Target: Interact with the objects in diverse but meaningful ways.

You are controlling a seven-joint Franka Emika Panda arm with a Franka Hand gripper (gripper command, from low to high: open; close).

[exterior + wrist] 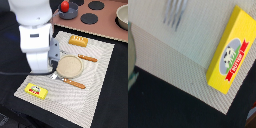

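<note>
We see the arm (37,37) standing over the near-left part of the striped mat (100,75), its bulk partly hiding the gripper in the exterior view. The tool is open.

The yellow packet (228,50) lies flat at the mat's near-left corner, close by the arm. Just beside the arm sits a tan plate (69,66) with a fork (175,12) at its near-left edge and one other orange-handled utensil alongside. The orange biscuit block (78,40) rests at the mat's far edge. The tomato (65,6) sits in the dark pot (74,10) on the far counter.

We judge the packet the likeliest target. A descent off-centre could push it off the mat's corner, or clip the fork.
</note>
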